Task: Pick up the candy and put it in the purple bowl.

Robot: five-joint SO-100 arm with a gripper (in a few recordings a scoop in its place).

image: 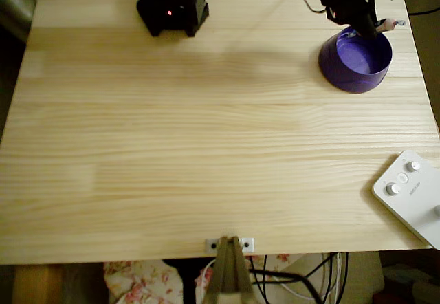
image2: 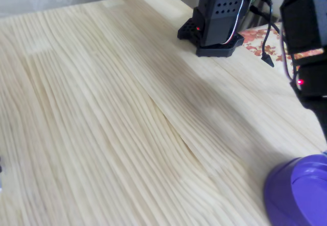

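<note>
- The claw (image: 377,29) hangs over the far rim of the purple bowl (image: 355,62) in the overhead view, its black fingers pointing down toward the bowl's inside
- Is it open or shut? Nearly shut, though the fingers merge into one dark shape against the arm above them
- And there's the candy (image: 393,23), a small pinkish bit with a pale end poking out to the right of the fingertips, right at the claw; the fingers most likely pinch it
- It sits above the bowl's back edge, level with the rim, not down on the violet floor of the bowl
- The bowl stands near the table's top right corner in the overhead view; the fixed view catches part of it at the bottom right edge
- The arm's black base (image: 172,5) with its red light sits at the table's far edge, well apart from the bowl
- A white box with knobs (image: 412,194) lies on the wooden table (image: 206,146) at the right edge, well below the bowl
</note>
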